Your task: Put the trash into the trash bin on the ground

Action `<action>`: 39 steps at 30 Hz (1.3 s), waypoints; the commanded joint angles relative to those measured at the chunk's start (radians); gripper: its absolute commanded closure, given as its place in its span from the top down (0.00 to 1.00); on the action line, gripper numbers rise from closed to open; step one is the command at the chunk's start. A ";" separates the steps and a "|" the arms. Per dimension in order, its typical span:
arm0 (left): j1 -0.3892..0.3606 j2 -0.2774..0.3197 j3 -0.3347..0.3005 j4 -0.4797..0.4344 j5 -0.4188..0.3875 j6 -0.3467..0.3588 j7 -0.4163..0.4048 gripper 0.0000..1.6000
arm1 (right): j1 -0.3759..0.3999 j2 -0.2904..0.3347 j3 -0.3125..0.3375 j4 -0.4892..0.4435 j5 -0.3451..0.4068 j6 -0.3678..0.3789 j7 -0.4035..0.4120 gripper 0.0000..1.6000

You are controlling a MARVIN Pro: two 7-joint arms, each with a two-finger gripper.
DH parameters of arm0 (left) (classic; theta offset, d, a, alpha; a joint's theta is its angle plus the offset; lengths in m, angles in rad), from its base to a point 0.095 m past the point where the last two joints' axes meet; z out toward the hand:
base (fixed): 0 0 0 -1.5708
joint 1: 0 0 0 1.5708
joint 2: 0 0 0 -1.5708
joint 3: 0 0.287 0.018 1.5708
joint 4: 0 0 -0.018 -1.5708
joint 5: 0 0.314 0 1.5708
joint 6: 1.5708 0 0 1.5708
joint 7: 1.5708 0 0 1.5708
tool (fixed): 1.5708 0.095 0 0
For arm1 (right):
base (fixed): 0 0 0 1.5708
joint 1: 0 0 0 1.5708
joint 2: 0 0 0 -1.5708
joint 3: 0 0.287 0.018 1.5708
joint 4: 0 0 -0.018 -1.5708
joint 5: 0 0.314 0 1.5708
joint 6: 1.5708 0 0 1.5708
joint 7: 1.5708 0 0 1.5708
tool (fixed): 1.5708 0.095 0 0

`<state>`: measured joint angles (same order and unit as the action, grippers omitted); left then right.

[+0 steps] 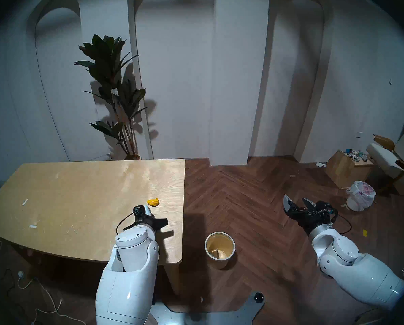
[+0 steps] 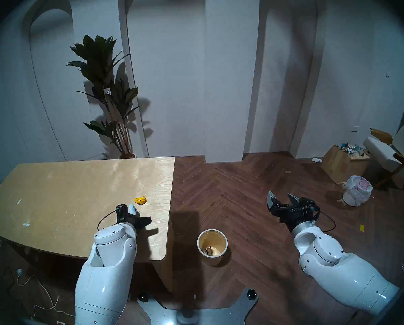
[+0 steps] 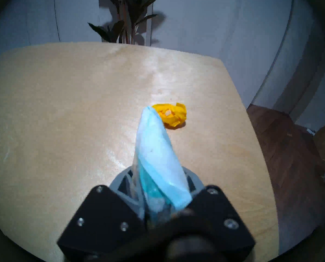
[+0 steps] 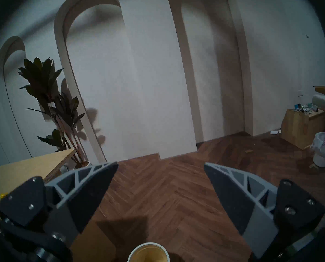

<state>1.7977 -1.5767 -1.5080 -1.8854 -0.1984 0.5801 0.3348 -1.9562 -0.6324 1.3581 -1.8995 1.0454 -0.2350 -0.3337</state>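
My left gripper [image 1: 147, 212] hovers over the wooden table [image 1: 79, 200] near its right edge, shut on a teal-and-white plastic wrapper [image 3: 157, 157] that sticks out past the fingers. It shows as a pale bit in the head views [image 2: 133, 209]. A yellow paper lump [image 1: 153, 202] [image 3: 172, 115] lies on the table just beyond the wrapper. The cream trash bin [image 1: 219, 241] [image 2: 212, 239] [image 4: 148, 243] stands on the floor right of the table, with something small at its bottom. My right gripper [image 1: 296, 200] [image 4: 160, 164] is open and empty above the floor, right of the bin. The carton is out of view.
A potted plant [image 1: 116, 94] stands behind the table. At far right are a wooden box [image 1: 344, 169] of clutter, a white bin with a red-printed bag [image 1: 360, 195] and a chair [image 1: 395, 158]. Cables [image 1: 32, 282] lie on the floor at left.
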 commanded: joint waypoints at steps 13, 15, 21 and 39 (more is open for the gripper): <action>-0.119 0.054 0.046 -0.082 0.007 -0.010 -0.085 0.00 | -0.155 0.124 0.147 -0.152 -0.036 0.052 -0.201 1.00; -0.143 0.051 0.056 -0.065 0.005 -0.003 -0.094 0.00 | -0.172 0.132 0.166 -0.169 -0.043 0.048 -0.209 1.00; -0.187 0.040 0.081 -0.016 -0.006 -0.003 -0.126 0.00 | -0.210 0.146 0.203 -0.207 -0.061 0.051 -0.240 1.00; -0.351 -0.023 0.234 0.158 0.033 -0.024 -0.214 0.00 | -0.371 0.144 0.352 -0.148 -0.083 0.053 -0.323 1.00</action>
<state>1.5487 -1.5590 -1.3146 -1.7578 -0.1862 0.5734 0.1514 -2.2570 -0.4909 1.6529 -2.0742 0.9723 -0.1755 -0.6444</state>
